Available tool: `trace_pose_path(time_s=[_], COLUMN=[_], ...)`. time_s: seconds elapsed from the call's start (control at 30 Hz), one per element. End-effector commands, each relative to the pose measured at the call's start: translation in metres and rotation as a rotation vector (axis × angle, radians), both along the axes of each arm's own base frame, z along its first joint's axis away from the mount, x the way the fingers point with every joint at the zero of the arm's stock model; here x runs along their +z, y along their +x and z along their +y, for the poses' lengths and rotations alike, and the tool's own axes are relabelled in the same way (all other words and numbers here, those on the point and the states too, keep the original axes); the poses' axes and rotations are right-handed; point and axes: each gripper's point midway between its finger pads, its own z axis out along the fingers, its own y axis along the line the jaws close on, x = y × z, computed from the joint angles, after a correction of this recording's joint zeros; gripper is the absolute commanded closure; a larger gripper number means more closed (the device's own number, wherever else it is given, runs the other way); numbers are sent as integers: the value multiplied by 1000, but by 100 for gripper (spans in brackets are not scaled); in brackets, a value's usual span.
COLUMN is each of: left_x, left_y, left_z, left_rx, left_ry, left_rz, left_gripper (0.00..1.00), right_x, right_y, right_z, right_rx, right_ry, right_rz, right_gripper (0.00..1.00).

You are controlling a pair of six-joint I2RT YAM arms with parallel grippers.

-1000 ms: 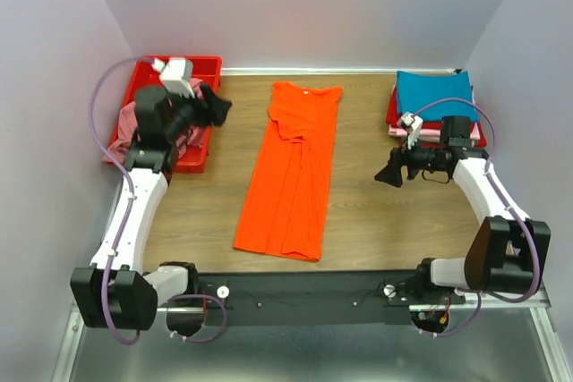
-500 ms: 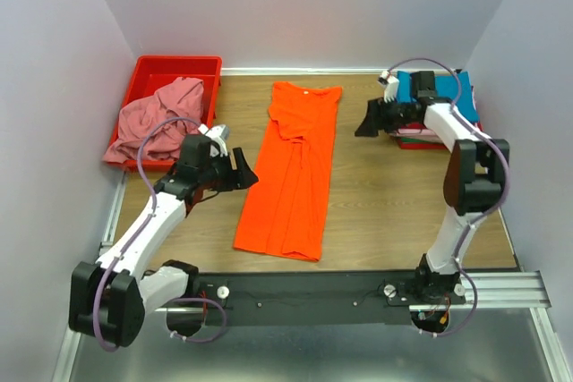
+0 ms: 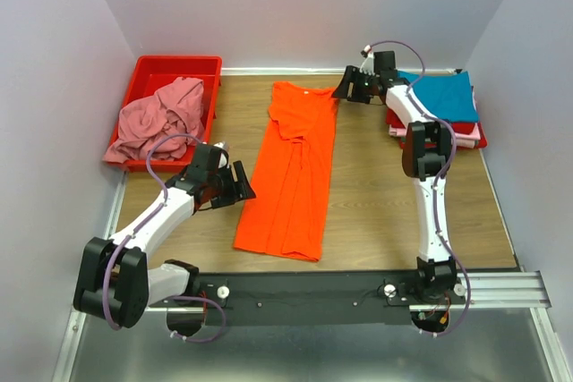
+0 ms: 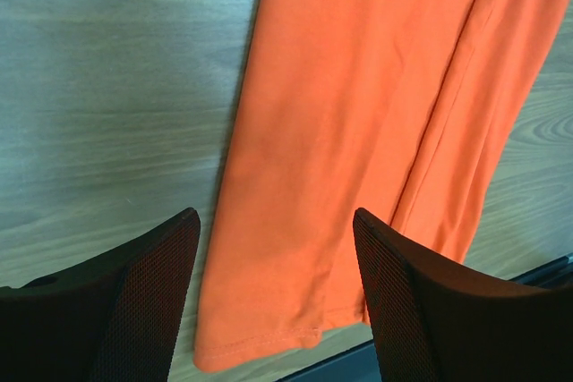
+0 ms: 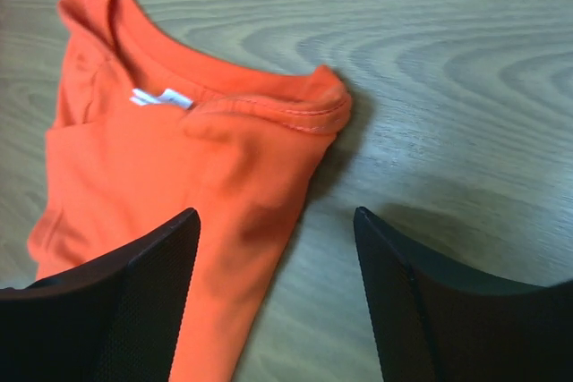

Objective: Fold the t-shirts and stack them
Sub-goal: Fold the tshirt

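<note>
- Wood-grain brown table top [image 3: 376, 203] carries everything, with plain pale walls on three sides.
- Bright orange cloth t-shirt [image 3: 291, 176] lies flat along the middle of the table. It is folded lengthwise into a narrow strip, collar at the far end and hem toward the arm bases.
- Red rectangular plastic bin [image 3: 152, 69] sits in the far left corner. A crumpled dusty pink t-shirt [image 3: 157, 118] fills its near half and spills over the near rim, while the far part of the bin's floor shows bare.
- Stack of folded t-shirts [image 3: 439, 100] rests at the far right, well apart from the orange one. It is teal blue on top, with red and pale pink edges showing beneath.
- Left black two-finger gripper [image 3: 237, 181] hangs at the orange shirt's left edge near the hem. Its jaws stand wide and grip nothing. In the wrist view [image 4: 276, 216] the hem corner lies between the fingers.
- Right black two-finger gripper [image 3: 345, 89] is just beside the collar's right corner, jaws wide and holding nothing [image 5: 276, 216]. Whether either gripper touches the cloth cannot be told.
- Small white label [image 5: 161, 97] shows inside the collar.
</note>
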Motion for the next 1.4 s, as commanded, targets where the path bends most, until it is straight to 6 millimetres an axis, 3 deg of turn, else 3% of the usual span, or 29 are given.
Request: trace_pose_path(time_s=[0.0, 0.07, 0.2, 0.27, 0.4, 0.5, 0.7, 0.73, 0.77, 0.83, 0.9, 0.93, 0.97, 1.0, 1.03, 1.07, 1.1, 1.13, 1.17, 1.27, 1.3, 1.33, 1.37], left_x=[4, 6, 9, 14, 26, 35, 36, 34, 35, 35, 39, 47, 55, 59, 66, 68, 61, 66, 64, 58, 56, 51, 51], left_y=[0, 3, 5, 8, 17, 24, 34, 36, 38, 40, 43, 47, 48, 49, 54, 55, 52, 50, 50, 43, 40, 34, 33], left_z=[2, 2, 0, -1, 3, 4, 8, 7, 7, 5, 5, 3, 1, 0, -1, -1, 0, -4, -5, -10, -11, -10, -10], left_rx=[33, 32, 10, -11, -30, -62, -80, -88, -91, -101, -103, -109, -116, -121, -119, -114, -97, -105, -88, -77, -70, -44, -33], left_ry=[0, 6, 4, 7, 51, 77, 125, 130, 130, 128, 128, 120, 105, 98, 88, 80, 66, 33, -1, -68, -81, -100, -109], left_rz=[-11, -20, -28, -47, -93, -126, -137, -136, -138, -143, -163, -204, -236, -263, -309, -330, -320, -334, -327, -305, -299, -274, -276], left_gripper=[23, 23, 23, 23, 23, 23, 23, 23, 23, 22, 21, 20, 17, 14, 11, 7, 3, 3, 2, 2, 2, 3, 4], right_x=[-25, -36, -47, -47, -38, -24, 1, 4, 8, 12, 34, 54, 59, 72, 58, 63, 103, 104, 121, 127, 101, 120, 116], right_y=[8, 2, -2, 0, 15, 38, 68, 68, 68, 64, 54, 41, 33, 26, 9, -3, -16, -29, -57, -104, -129, -145, -164], right_z=[15, 22, 20, 17, 13, 3, -18, -17, -15, -10, -1, 7, 10, 11, 16, 19, 22, 23, 30, 45, 46, 48, 56], right_rx=[-85, -73, -87, -100, -116, -153, -195, -171, -155, -107, -9, 70, 104, 124, 195, 234, 258, 306, 355, 496, 554, 593, 641], right_ry=[27, 41, 34, 21, -4, -58, -189, -200, -202, -201, -190, -183, -186, -187, -199, -202, -206, -233, -237, -297, -291, -295, -262], right_rz=[66, 98, 126, 120, 63, -30, -195, -216, -230, -239, -275, -302, -308, -323, -296, -300, -360, -371, -389, -451, -401, -457, -448], right_gripper=[26, 31, 56, 69, 87, 96, 100, 96, 71, 38, 17, 12, 5, 2, 0, 0, 0, 0, 0, 0, 0, 0, 0])
